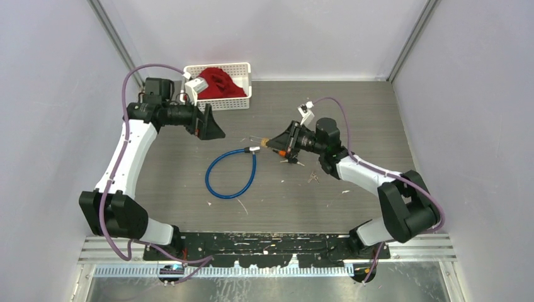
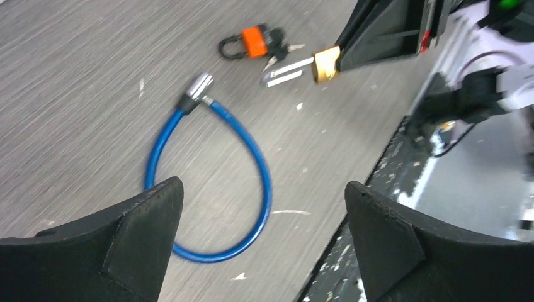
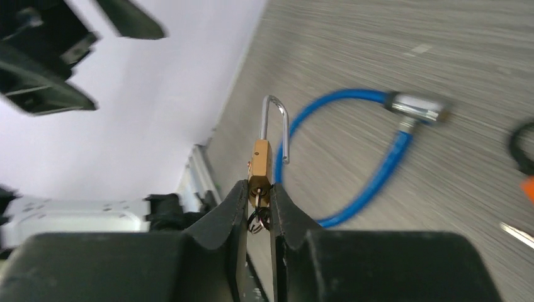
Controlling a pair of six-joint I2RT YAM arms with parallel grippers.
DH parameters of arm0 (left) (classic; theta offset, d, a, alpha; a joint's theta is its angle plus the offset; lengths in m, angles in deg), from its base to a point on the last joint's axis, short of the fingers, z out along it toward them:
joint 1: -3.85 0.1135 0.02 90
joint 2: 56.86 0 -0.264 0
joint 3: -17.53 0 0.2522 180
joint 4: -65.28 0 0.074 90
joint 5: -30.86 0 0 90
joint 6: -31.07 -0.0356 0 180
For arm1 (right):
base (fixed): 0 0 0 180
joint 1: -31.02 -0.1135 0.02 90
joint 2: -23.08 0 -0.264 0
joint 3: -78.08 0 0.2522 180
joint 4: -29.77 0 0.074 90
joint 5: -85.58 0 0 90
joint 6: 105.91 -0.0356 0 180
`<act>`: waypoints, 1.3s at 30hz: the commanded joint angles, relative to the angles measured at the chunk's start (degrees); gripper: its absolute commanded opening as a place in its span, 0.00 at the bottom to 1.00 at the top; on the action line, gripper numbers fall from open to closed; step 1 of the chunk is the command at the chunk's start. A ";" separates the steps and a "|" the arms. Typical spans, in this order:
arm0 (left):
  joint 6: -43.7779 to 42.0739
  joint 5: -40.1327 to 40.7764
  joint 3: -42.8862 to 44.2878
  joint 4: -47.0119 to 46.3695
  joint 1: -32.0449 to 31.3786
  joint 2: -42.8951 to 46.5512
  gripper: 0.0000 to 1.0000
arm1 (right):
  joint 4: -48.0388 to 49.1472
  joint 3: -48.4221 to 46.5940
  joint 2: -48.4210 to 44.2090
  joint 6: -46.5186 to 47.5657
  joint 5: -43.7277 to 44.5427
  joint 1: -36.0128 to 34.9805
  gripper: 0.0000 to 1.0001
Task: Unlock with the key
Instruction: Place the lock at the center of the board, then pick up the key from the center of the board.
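My right gripper is shut on a small brass padlock and holds it above the table. Its silver shackle stands open on one side, and a key with a wire ring sits in the keyhole between the pads. The padlock also shows in the top view and the left wrist view. My left gripper is open and empty, raised left of the padlock. An orange padlock with keys lies on the table below the right gripper.
A blue cable lock lies looped on the table centre; it also shows in the left wrist view and the right wrist view. A white basket with a red cloth stands at the back left.
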 commanded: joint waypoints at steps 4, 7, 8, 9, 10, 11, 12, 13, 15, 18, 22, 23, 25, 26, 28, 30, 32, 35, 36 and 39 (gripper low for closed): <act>-9.74 7.43 -6.04 0.36 -0.06 3.11 0.99 | -10.65 1.69 2.22 12.27 10.22 1.14 0.01; -9.22 6.43 -7.56 -0.54 -0.21 3.69 1.00 | -12.66 2.41 3.71 14.87 12.75 1.01 0.01; -9.02 6.50 -8.00 -1.05 -0.25 4.12 1.00 | -12.29 2.82 4.40 14.92 12.71 1.07 0.01; -8.96 6.65 -8.27 -1.43 -0.32 4.47 1.00 | -11.71 3.43 5.08 14.69 12.51 0.93 0.01; -8.96 6.98 -8.37 -1.74 -0.32 4.90 1.00 | -10.95 4.04 5.74 14.26 12.31 0.72 0.01; -8.94 7.53 -8.40 -2.00 -0.32 5.26 1.00 | -10.10 4.79 6.25 13.85 12.19 0.52 0.01; -9.11 8.36 -8.33 -2.02 -0.32 5.54 0.99 | -9.36 5.40 6.69 13.42 12.09 0.33 0.01; -9.48 9.16 -8.24 -1.77 -0.32 5.81 0.99 | -8.96 5.90 7.06 13.13 12.11 0.03 0.01; -10.29 11.20 -7.74 -1.03 -0.22 6.18 0.99 | -8.96 6.37 7.78 12.97 11.95 -0.46 0.01; -10.20 14.68 -7.94 -1.36 -0.06 7.30 0.99 | -9.13 6.74 8.57 12.60 11.50 -0.84 0.09; -5.34 21.02 -10.95 -7.91 0.15 11.72 1.00 | -10.74 6.91 8.60 12.56 11.66 -1.13 0.20; -4.36 21.98 -11.90 -9.46 0.24 12.97 0.99 | -11.72 6.94 8.00 12.80 12.34 -1.17 0.27; -3.61 23.21 -12.47 -9.93 0.31 14.12 0.99 | -14.47 6.44 5.64 13.40 14.79 -1.08 0.46; -3.53 23.27 -11.92 -9.19 0.27 13.81 0.99 | -16.24 5.89 4.17 13.94 16.37 -1.05 0.54; -3.34 23.37 -10.83 -7.79 0.24 12.44 0.99 | -21.33 3.89 1.75 16.05 19.67 -1.03 0.68; -3.73 22.42 -9.53 -6.43 0.29 11.52 0.99 | -26.39 2.08 -0.26 17.61 23.82 -0.97 0.75; -3.75 21.49 -8.96 -5.77 0.29 11.11 0.99 | -30.70 1.62 -3.33 17.84 28.37 -0.47 0.75; -3.30 20.19 -9.30 -6.23 0.27 11.54 1.00 | -35.39 2.53 -7.31 16.76 36.92 0.49 0.72; -3.22 19.55 -9.47 -6.29 0.30 11.74 1.00 | -36.68 3.00 -8.36 16.71 39.47 0.76 0.70; -2.98 18.18 -9.84 -6.38 0.27 11.97 1.00 | -39.09 4.32 -10.11 17.15 45.02 1.29 0.65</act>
